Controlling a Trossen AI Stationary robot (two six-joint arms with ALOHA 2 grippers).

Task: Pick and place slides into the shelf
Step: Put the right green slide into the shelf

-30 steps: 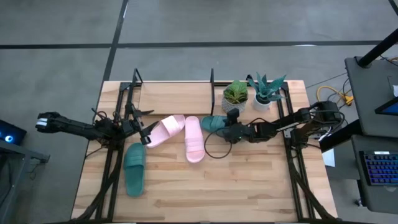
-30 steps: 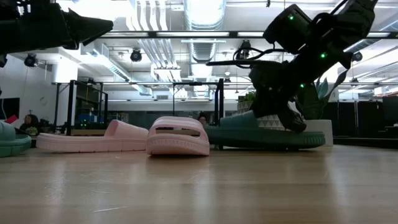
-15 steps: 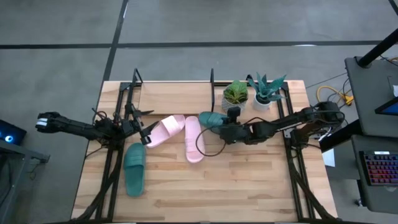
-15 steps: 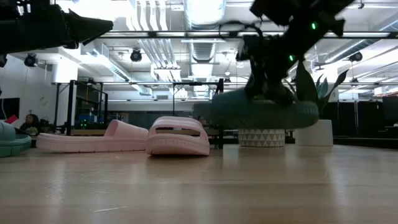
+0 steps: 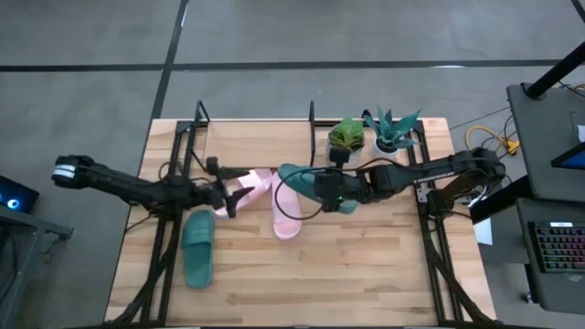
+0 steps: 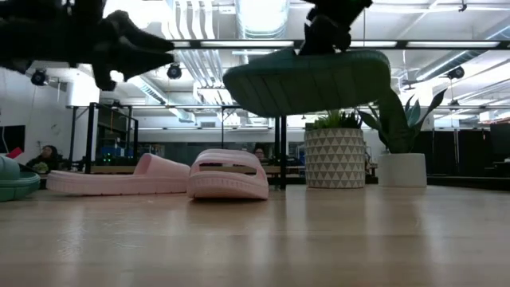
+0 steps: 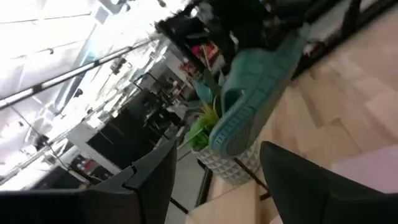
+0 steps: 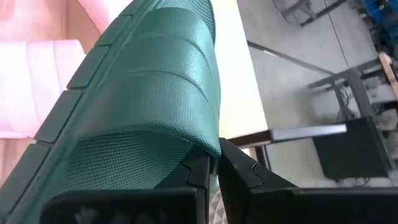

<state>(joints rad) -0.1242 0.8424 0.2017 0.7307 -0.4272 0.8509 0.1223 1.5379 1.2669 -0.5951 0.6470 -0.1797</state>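
Observation:
My right gripper (image 5: 336, 188) is shut on a dark teal slide (image 5: 306, 182), which hangs high over the table in the low view (image 6: 307, 80). Two pale pink slides (image 5: 247, 188) (image 5: 285, 206) lie sole-down mid-table. The second teal slide (image 5: 198, 249) lies sole-down near the left front. My left gripper (image 5: 225, 197) is open above the diagonal pink slide, touching nothing. Its wrist view looks past the open fingers (image 7: 217, 193) at the lifted teal slide (image 7: 255, 106). The shelf (image 5: 256, 139) stands at the far edge. My right gripper pinches the teal slide's broad strap at its edge (image 8: 200, 147) between the two fingers. The fingers slant down from the table's right. The slide is lifted clear of the table, sole down and nearly level, with its free end (image 6: 239, 80) toward the left.
Two potted plants (image 5: 345, 135) (image 5: 393, 130) stand at the far right, just behind the right arm. The shelf's black posts (image 5: 312, 117) rise beside them. Black arm frames run along both table sides. The near half of the table (image 5: 347, 274) is bare wood.
My right gripper has lifted the teal slide clear of the table, well up, and carried it toward the table's left, over the pink slides. My left gripper has shifted a little toward the table's right. The other slides have stayed put.

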